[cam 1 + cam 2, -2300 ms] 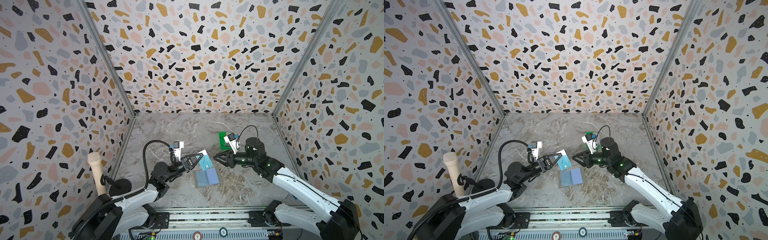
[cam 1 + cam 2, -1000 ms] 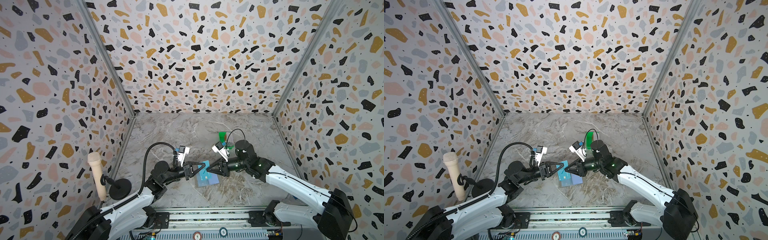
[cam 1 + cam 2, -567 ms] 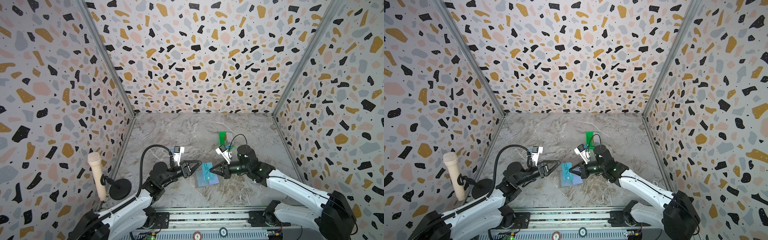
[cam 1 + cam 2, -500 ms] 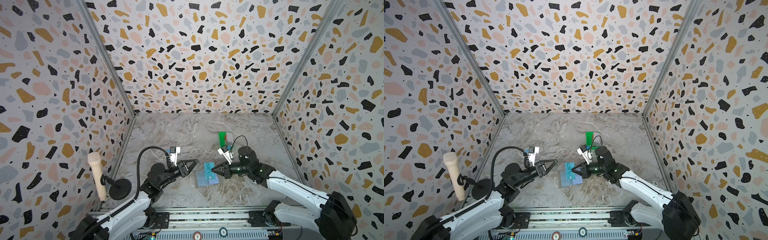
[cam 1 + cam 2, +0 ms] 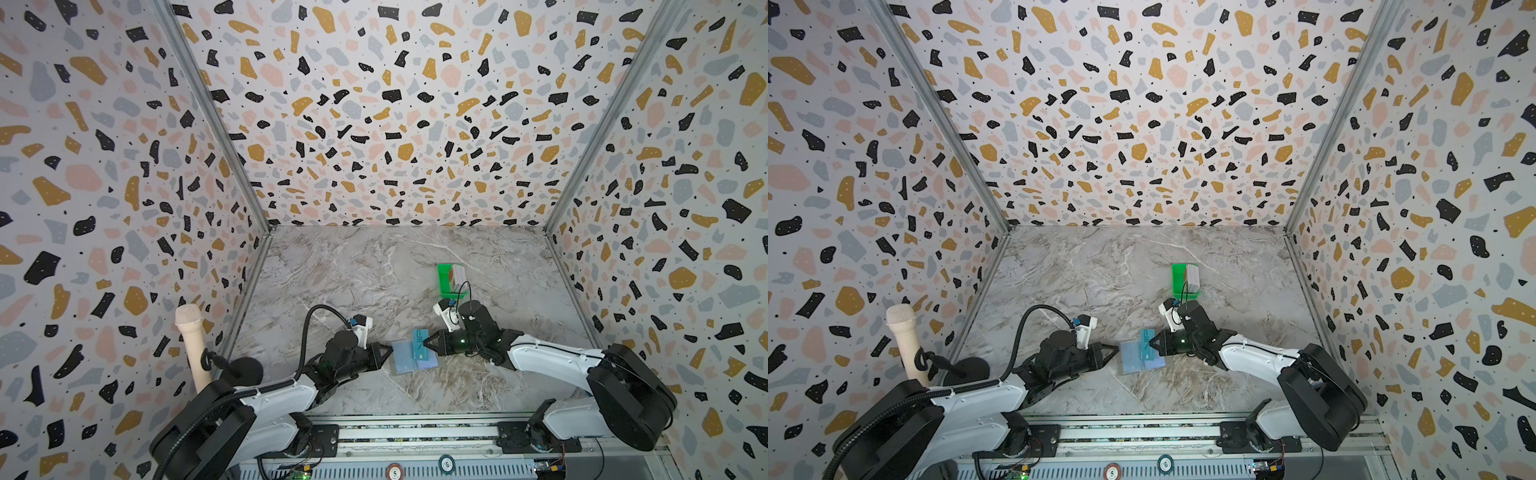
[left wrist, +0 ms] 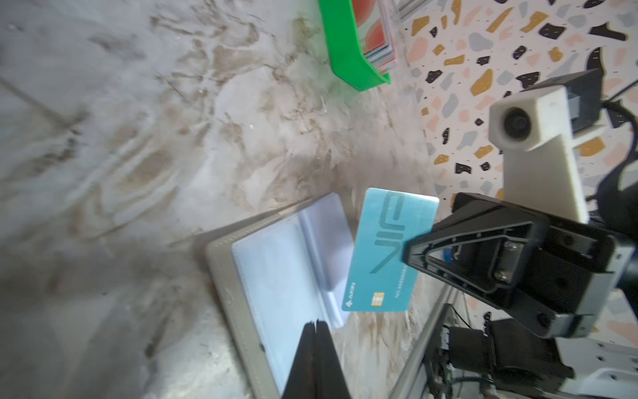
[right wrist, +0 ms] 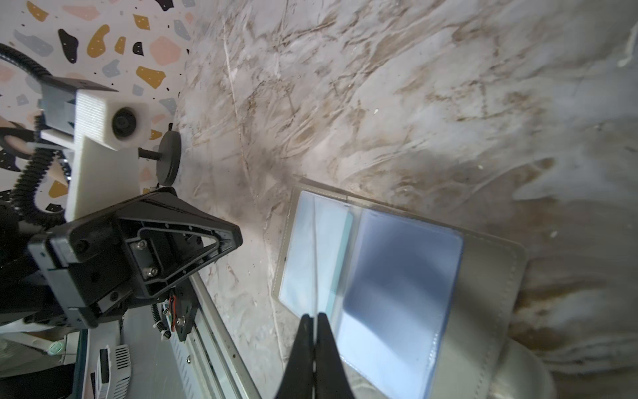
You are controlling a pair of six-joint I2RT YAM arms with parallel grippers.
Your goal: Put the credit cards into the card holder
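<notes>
While the right gripper [image 5: 424, 344] pinches the teal card [image 6: 383, 248] by one long edge, jaws closed tight on it, the card hangs tilted over the open card holder [image 6: 276, 262], not yet in any sleeve. From where I stand, the trick is to line its lower edge up with a clear pocket's mouth and slide it in flat rather than stab down. The left gripper [image 5: 390, 351], shut and empty, sits just beside the holder and could pin it. More credit cards [image 5: 458, 276] wait in the green tray [image 5: 443, 279].
</notes>
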